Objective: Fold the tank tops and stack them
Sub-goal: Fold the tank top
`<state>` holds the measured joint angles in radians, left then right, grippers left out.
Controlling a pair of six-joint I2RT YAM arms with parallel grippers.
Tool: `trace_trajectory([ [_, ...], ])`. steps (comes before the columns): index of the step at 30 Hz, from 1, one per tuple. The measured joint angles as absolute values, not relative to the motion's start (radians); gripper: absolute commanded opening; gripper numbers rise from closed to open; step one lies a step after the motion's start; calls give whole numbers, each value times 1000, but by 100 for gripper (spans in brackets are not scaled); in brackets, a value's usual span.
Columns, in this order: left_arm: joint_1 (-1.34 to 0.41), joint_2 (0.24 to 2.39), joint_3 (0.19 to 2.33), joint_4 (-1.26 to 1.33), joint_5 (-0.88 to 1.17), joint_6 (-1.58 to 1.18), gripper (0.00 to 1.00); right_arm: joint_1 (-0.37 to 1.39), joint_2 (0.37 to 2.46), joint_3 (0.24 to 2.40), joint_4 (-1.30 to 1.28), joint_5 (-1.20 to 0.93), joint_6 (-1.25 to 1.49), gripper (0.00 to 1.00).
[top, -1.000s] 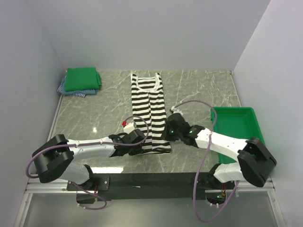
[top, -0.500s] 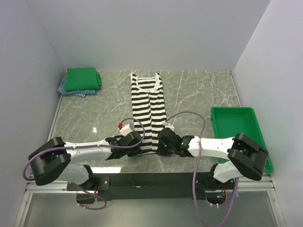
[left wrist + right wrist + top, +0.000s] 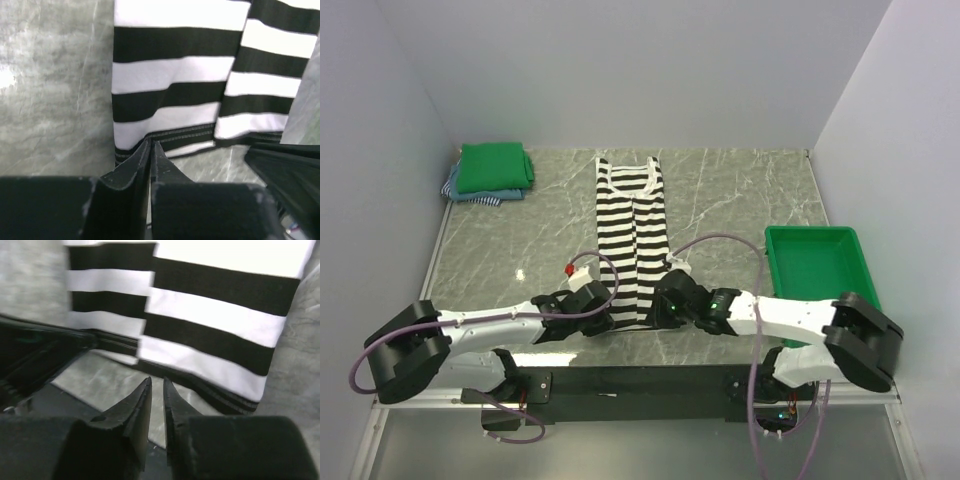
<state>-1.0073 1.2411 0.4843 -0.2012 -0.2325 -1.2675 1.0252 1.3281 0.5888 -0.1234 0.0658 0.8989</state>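
Overhead, the striped tank top (image 3: 632, 240) lies folded lengthwise mid-table (image 3: 740, 190), neck at 12 o'clock and hem at 6. Over the last second the right gripper (image 3: 663, 308) has swung from the garment's 4 o'clock edge down to the hem's right corner. The left gripper (image 3: 608, 312) has slid slightly toward 6 at the left corner. The folded green tank top (image 3: 495, 165) rests at 10 o'clock and the tray (image 3: 815, 231) at 4.

In the left wrist view, the left gripper (image 3: 151, 147) is nearly closed, its tips touching the hem; I cannot tell whether cloth is pinched.

In the right wrist view, the right gripper (image 3: 156, 385) is slightly parted and empty, just short of the hem.

Both arms now look lined up for the crosswise fold toward 12.
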Motion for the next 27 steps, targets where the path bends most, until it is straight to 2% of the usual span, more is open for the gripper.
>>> trace_trajectory([
  [4, -1008, 1179, 484, -212, -202, -1222, 29, 1025, 1214, 589, -156, 74, 900, 37],
  [9, -1008, 1028, 495, -263, -216, -1216, 37, 1025, 1081, 574, -197, 118, 908, 45],
  [13, -1006, 933, 502, -366, -277, -1273, 50, 1011, 1055, 521, -219, 141, 913, 49],
  [19, -943, 809, 389, -361, -277, -1338, 50, 862, 1031, 430, -220, 96, 896, 53],
  [22, -916, 844, 354, -340, -252, -1349, 49, 793, 1024, 404, -196, 52, 883, 53],
  [27, -896, 920, 311, -228, -199, -1349, 49, 785, 1050, 396, -119, -28, 879, 53],
])
